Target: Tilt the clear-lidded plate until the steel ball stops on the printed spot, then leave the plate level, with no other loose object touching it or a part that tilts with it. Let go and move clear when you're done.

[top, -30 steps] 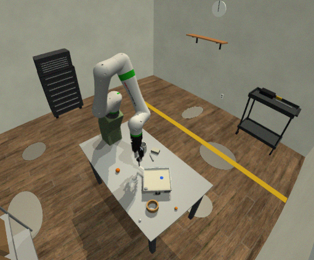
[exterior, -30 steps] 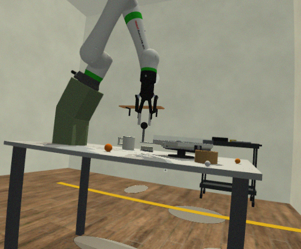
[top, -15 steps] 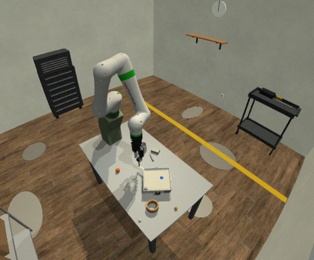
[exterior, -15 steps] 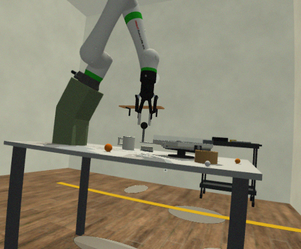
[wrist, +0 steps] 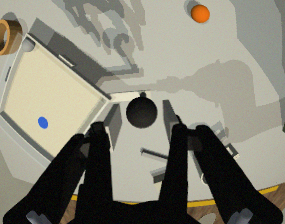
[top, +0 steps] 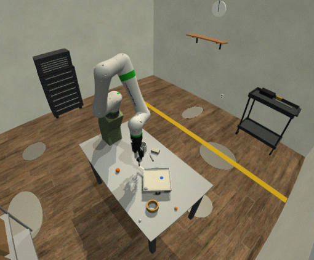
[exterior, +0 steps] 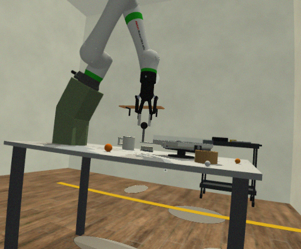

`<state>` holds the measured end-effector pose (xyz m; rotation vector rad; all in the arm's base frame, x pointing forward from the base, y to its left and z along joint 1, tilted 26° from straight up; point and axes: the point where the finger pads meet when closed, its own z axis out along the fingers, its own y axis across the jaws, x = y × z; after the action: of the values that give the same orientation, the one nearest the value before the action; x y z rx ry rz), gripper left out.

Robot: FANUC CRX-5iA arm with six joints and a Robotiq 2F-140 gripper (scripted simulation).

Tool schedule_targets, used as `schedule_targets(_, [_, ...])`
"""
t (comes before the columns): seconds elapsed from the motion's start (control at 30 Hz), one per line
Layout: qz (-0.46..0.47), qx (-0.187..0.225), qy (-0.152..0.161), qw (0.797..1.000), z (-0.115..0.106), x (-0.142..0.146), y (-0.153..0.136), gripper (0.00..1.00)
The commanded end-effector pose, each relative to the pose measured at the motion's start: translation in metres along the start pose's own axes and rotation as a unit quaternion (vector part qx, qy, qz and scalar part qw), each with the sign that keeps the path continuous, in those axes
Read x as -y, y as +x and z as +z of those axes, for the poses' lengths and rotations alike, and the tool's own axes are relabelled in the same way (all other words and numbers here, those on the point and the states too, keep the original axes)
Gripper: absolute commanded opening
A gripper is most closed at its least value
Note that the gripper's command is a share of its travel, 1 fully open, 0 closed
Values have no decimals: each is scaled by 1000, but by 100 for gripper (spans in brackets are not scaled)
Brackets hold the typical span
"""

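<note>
The clear-lidded plate (top: 156, 168) (exterior: 182, 142) (wrist: 56, 92) stands on a pedestal right of the table's middle and looks about level. Its blue printed spot (top: 161, 177) (wrist: 42, 121) is near the centre. The steel ball (top: 146, 188) rests in the plate's near left corner, away from the spot. A thin upright lever with a black knob (exterior: 144, 125) (wrist: 141, 111) rises at the plate's far left corner. My gripper (top: 138, 161) (exterior: 143, 122) (wrist: 141, 111) points straight down over the knob, fingers partly open. The fingertips straddle the knob's top without touching it.
An orange ball (top: 117, 170) (exterior: 108, 147) (wrist: 201, 14) lies to the left. A grey mug (top: 143, 145) (exterior: 128, 143), a small block (top: 155, 150) and a pen (top: 151, 157) lie behind. A tape roll (top: 152, 205) (exterior: 206, 156), a small orange ball (top: 175, 208) and a white ball (top: 140, 220) lie in front.
</note>
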<state>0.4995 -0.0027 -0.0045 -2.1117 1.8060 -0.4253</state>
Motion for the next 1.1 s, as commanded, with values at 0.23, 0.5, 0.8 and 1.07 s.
schedule_targets(0.23, [0,0,0,1000,7,0,0,42])
schedule_targets(0.5, [0,0,0,1000,16,0,0,42])
schedule_targets(0.8, [0,0,0,1000,23,0,0,42])
schedule_targets(1.07, [0,0,0,1000,28,0,0,42])
